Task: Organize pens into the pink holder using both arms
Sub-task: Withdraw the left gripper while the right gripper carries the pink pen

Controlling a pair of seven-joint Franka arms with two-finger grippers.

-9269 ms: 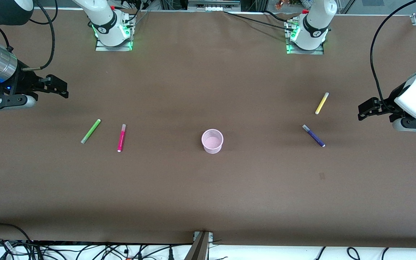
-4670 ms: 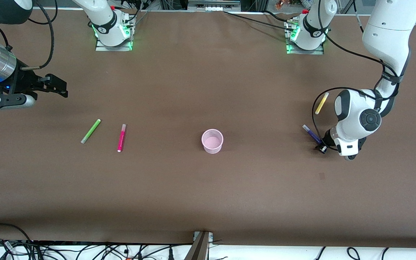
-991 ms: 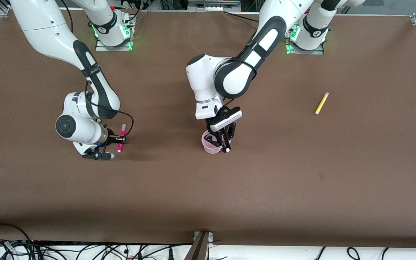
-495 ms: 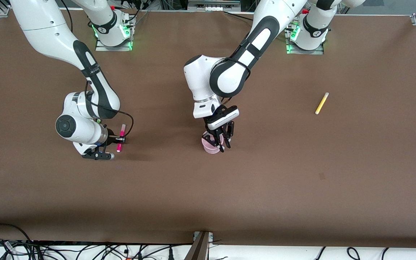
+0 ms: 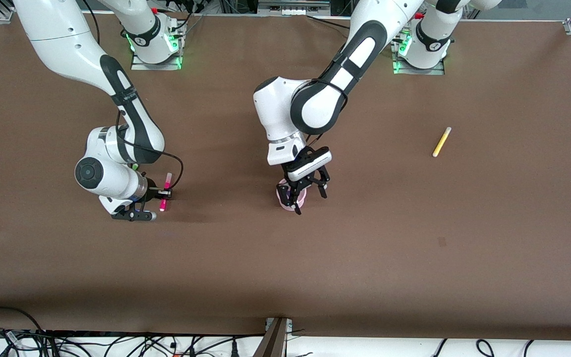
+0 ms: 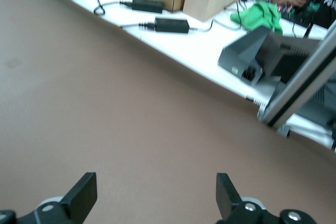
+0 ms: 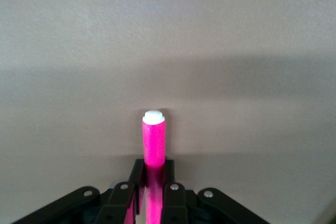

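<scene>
Front view, left gripper (image 5: 303,194): you have it right over the pink holder (image 5: 290,198), fingers spread apart and holding nothing.
Front view, pink holder: it stands mid-table, about halfway between the two short edges, mostly hidden by the fingers.
Front view, right gripper (image 5: 161,191): you have it low at the table toward the right arm's end, fingers closed on the magenta pen (image 5: 165,191).
Front view, yellow pen (image 5: 441,142): it lies alone toward the left arm's end, closer to the edge where the bases stand than the holder is.
Left wrist view, left gripper (image 6: 156,199): you see two black fingertips (image 6: 84,192) well apart, with bare brown table (image 6: 105,119) between them.
Right wrist view, right gripper (image 7: 153,184): the fingers clamp the magenta pen (image 7: 154,145), whose white cap points away from the camera.
</scene>
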